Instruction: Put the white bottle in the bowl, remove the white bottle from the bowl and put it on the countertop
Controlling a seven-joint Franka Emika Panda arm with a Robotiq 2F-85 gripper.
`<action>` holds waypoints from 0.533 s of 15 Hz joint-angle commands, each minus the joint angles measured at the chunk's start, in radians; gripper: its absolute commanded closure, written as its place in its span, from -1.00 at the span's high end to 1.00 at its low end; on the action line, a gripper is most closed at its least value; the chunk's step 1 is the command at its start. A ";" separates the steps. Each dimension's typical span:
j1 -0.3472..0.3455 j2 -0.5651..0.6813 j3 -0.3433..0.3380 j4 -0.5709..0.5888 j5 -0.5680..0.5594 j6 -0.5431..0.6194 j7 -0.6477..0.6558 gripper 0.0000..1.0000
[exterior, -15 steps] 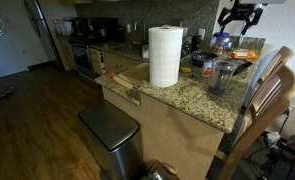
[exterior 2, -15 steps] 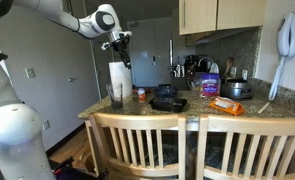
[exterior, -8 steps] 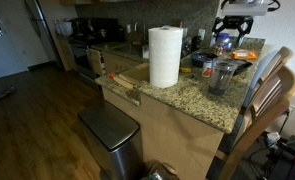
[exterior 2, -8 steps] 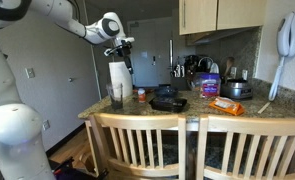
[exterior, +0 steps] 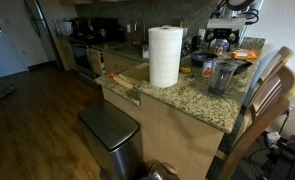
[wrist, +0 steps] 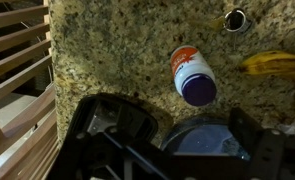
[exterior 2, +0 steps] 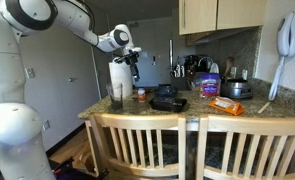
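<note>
The white bottle (wrist: 192, 75), small with a red label and a purple-blue cap, stands on the speckled granite countertop (wrist: 117, 50) in the wrist view. In an exterior view it shows as a small bottle (exterior 2: 140, 95) between the clear tumbler (exterior 2: 115, 95) and the black bowl (exterior 2: 169, 100). My gripper (wrist: 177, 145) hangs open and empty above the counter, short of the bottle. It shows in both exterior views (exterior: 223, 36) (exterior 2: 136, 72). A round dark vessel with a shiny rim (wrist: 202, 135) lies right under the jaws; I cannot tell whether it is the bowl or the tumbler.
A tall paper towel roll (exterior: 165, 55) stands near the counter's end. A bigger purple-labelled jar (exterior 2: 209, 85) and an orange packet (exterior 2: 225, 104) sit further along. Two wooden chairs (exterior 2: 147, 145) line the counter's edge. A steel bin (exterior: 112, 130) stands on the floor.
My gripper has come down toward the counter and shifted sideways, from high above the paper towel roll's side to just over the round dark vessel by the bottle. Nothing on the counter has moved.
</note>
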 commanded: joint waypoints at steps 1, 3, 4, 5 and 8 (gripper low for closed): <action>0.036 0.072 -0.042 0.059 0.011 -0.006 0.098 1.00; 0.042 0.161 -0.059 0.119 0.027 -0.014 0.184 1.00; 0.050 0.056 -0.058 0.034 0.010 0.000 0.128 1.00; 0.055 0.082 -0.064 0.045 0.010 0.001 0.139 1.00; 0.060 0.078 -0.066 0.046 0.010 0.002 0.139 1.00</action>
